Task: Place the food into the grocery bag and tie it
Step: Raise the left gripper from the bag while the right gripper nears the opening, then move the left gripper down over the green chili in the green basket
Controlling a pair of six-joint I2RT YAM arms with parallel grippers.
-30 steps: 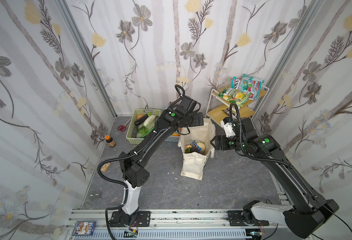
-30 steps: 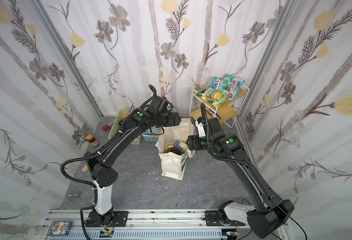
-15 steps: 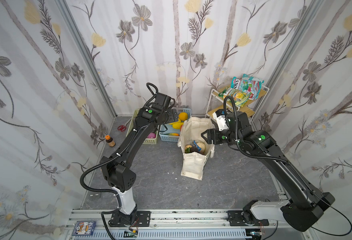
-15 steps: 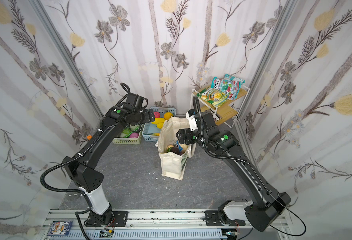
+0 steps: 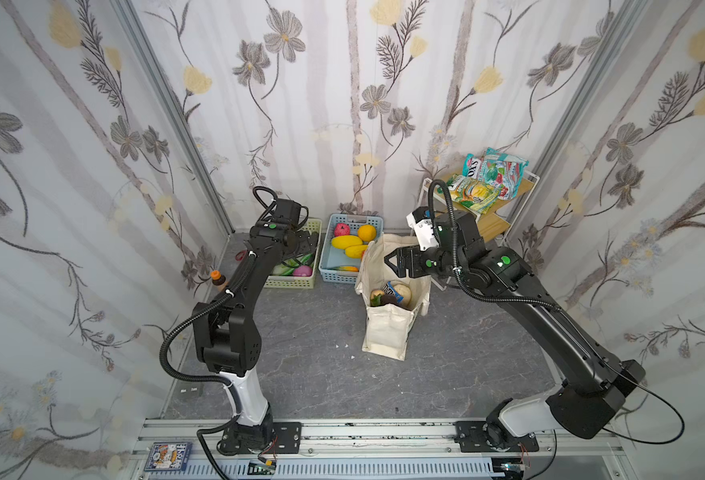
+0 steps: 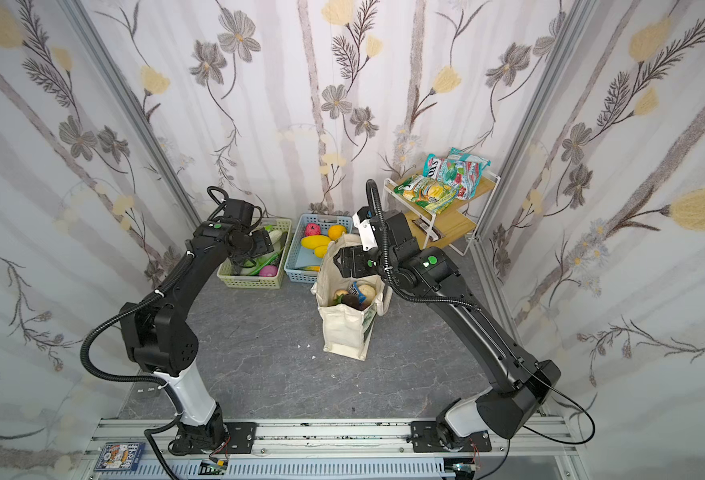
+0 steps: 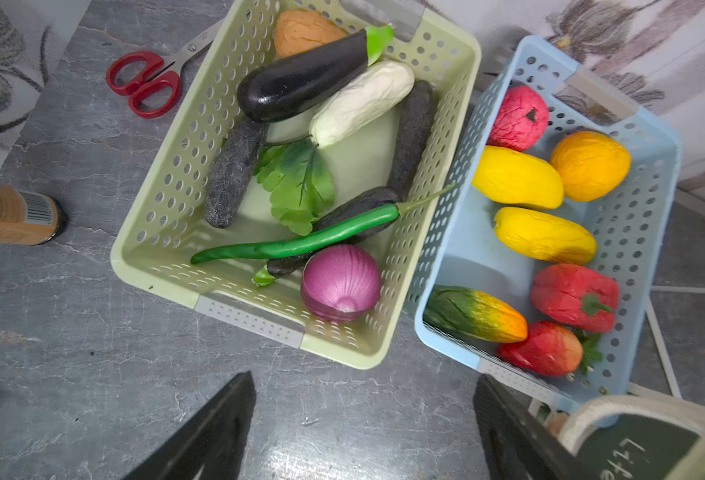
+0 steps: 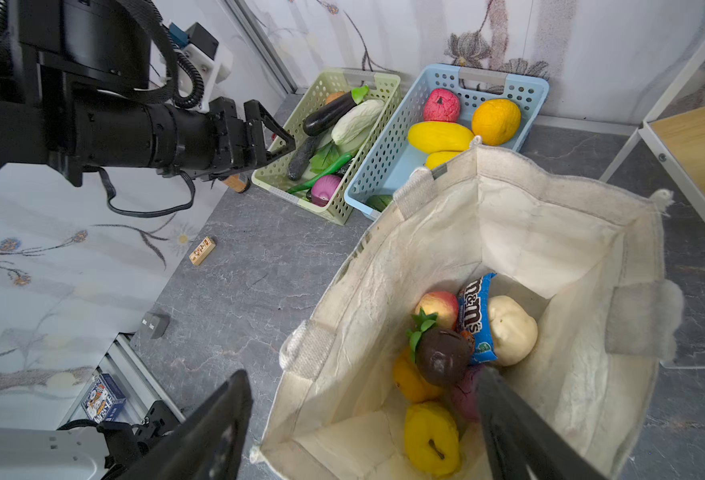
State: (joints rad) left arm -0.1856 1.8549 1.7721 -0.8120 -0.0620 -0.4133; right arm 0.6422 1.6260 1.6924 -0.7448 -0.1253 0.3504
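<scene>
Step in hand, by judgement: loading; tying not begun.

- Cream canvas tote bag point(image 5: 386, 332): upright mid-counter, mouth open. Toy fruit and a blue candy packet point(image 8: 475, 316) lie inside.
- Left fingers point(image 7: 213, 432): wide, empty, above the pale-green slotted plastic basket point(image 7: 163, 187) at far left.
- Right fingers point(image 8: 213, 432): wide, empty, over the tote's mouth.
- Next, likely: descend on the round purple toy onion point(image 7: 340, 282). It is tight in the basket's near right corner, so finger room is scant.
- The right arm crowds the mouth and should clear.
</scene>
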